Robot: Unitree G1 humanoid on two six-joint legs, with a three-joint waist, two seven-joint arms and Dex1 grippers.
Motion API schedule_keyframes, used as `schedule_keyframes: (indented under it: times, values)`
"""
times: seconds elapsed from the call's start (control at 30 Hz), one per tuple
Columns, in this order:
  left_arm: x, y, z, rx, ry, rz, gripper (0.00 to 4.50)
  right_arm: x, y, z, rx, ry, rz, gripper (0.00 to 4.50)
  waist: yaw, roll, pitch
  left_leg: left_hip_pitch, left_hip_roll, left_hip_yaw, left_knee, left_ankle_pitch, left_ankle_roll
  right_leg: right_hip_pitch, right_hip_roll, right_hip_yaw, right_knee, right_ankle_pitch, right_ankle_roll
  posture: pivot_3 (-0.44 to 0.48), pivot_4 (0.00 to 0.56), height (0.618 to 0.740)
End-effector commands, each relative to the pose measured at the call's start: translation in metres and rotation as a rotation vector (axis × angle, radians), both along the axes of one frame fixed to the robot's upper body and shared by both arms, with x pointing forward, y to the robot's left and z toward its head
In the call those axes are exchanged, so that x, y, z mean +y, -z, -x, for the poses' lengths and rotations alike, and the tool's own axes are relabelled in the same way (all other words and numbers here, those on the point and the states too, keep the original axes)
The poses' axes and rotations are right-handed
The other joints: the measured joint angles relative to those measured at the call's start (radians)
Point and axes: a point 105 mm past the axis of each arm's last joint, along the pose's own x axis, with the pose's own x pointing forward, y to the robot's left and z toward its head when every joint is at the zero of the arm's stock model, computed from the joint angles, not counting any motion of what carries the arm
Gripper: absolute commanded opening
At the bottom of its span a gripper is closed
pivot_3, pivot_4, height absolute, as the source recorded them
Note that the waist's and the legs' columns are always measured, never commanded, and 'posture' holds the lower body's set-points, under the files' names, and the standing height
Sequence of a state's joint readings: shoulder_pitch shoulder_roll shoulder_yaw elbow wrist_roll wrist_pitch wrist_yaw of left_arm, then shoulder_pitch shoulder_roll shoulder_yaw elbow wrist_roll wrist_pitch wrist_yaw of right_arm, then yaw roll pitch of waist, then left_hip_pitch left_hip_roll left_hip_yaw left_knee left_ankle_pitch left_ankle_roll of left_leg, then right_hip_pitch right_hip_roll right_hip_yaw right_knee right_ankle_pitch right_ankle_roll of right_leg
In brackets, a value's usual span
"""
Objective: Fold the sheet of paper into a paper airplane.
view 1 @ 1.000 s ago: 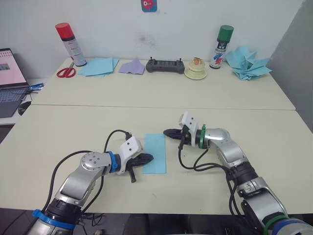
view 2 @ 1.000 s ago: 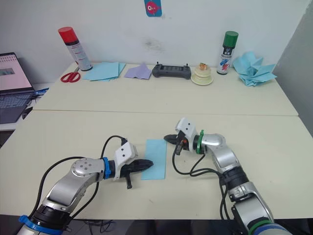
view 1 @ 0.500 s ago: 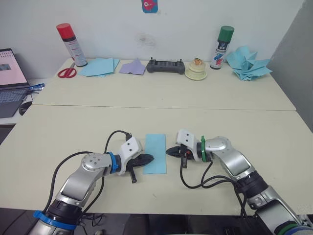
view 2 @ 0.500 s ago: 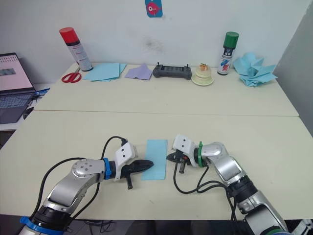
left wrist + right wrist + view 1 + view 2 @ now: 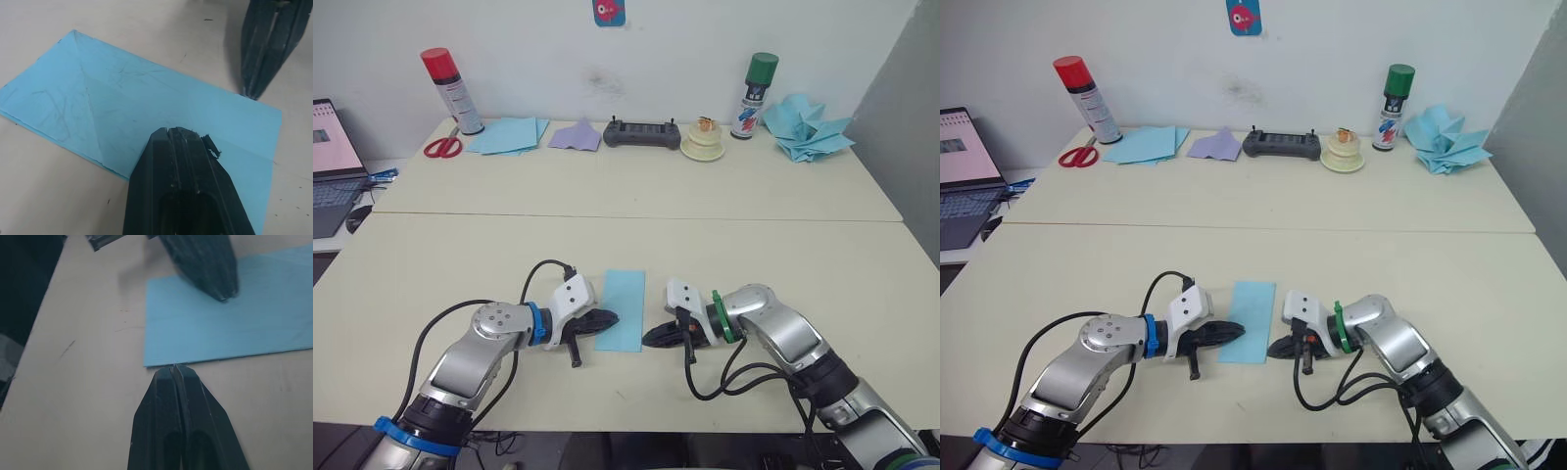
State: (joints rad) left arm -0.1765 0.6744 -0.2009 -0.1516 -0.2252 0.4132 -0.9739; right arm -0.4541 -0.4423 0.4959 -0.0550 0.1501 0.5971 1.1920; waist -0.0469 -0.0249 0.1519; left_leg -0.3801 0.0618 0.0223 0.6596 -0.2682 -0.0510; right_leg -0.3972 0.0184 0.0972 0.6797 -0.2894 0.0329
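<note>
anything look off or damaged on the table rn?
Nothing stands out. The sheet of paper lies flat on the table, creased but untorn. The left hand rests shut on its near part; the right hand is shut, tips at the paper's edge. Items along the back stand tidy.

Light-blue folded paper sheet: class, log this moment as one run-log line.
sheet: light-blue creased paper sheet flat on table | left gripper: shut, tips on sheet | right gripper: shut, at sheet's edge
</note>
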Motion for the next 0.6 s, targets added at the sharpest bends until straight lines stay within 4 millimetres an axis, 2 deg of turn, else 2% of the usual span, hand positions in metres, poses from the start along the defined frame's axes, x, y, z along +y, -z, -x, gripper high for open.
schedule_keyframes:
  times: [0.03,0.17,0.3,0.6]
  values:
    - [0.011,0.025,0.007,0.098,-0.033,-0.065,0.0,-0.008,0.009,0.009,0.067,-0.026,0.049,0.05,0.0,0.0,0.0,0.0,0.0,0.0,0.0,0.0,0.0,0.0,0.0,0.0,0.0,0.0,0.0,0.0,0.15,0.74]
    - [0.007,0.027,0.006,0.092,-0.036,-0.054,0.0,-0.015,-0.017,-0.006,0.005,0.024,0.003,0.05,0.001,0.0,0.001,0.0,0.0,0.0,0.0,0.0,0.0,0.0,0.0,0.0,0.0,0.0,0.0,0.0,0.15,0.74]
    - [0.004,0.029,0.005,0.09,-0.035,-0.046,0.0,-0.009,-0.033,-0.02,-0.036,0.089,-0.062,0.05,0.001,0.0,0.001,-0.001,0.0,0.0,0.0,0.0,0.0,-0.001,0.0,0.0,0.0,0.0,0.001,0.0,0.15,0.74]
    - [0.007,0.028,0.0,0.076,-0.027,-0.06,0.0,0.01,-0.012,-0.033,-0.022,0.17,-0.073,0.05,0.008,0.0,0.001,-0.001,-0.001,-0.001,0.001,0.0,0.0,-0.001,-0.001,0.0,0.0,0.001,0.001,0.0,0.15,0.74]
